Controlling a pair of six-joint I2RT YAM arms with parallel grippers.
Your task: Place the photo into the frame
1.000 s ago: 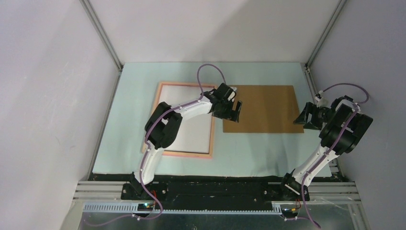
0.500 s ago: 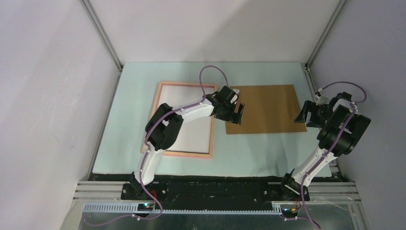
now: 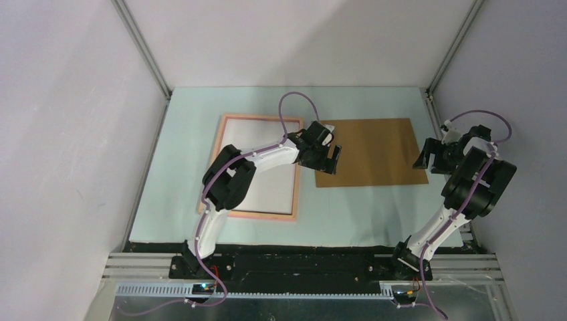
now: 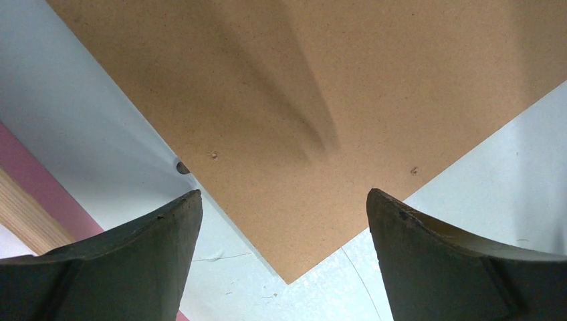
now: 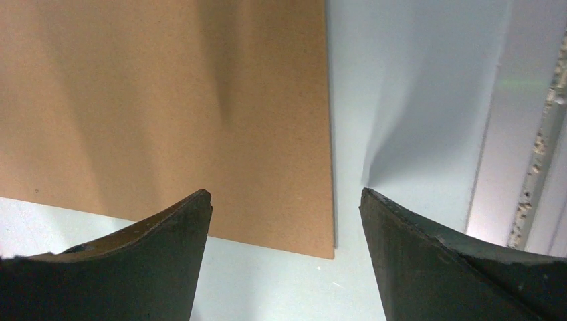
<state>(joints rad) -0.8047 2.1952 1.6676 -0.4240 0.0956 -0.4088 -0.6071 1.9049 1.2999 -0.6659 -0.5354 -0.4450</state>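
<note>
The pink frame (image 3: 254,215) lies flat at centre left, and my left arm crosses over it. A white sheet (image 3: 267,187) fills its opening; no seascape print shows, so I cannot tell whether this is the photo. To the right lies the brown backing board (image 3: 371,152). My left gripper (image 3: 331,160) hovers open over the board's near left corner (image 4: 287,267), nothing between its fingers. A strip of the frame (image 4: 27,177) shows at that view's left edge. My right gripper (image 3: 426,155) stands open at the board's right edge (image 5: 314,221), holding nothing.
A pale mint mat (image 3: 361,210) covers the table. Grey enclosure walls stand on three sides, with metal corner posts (image 3: 144,50). A rail (image 5: 535,167) runs just right of the right gripper. The arm bases sit on a black bar (image 3: 301,267) at the near edge.
The backing board has slid slightly to the right. The left gripper followed it to the right. The right gripper has opened wider and drawn back a little from the board's edge.
</note>
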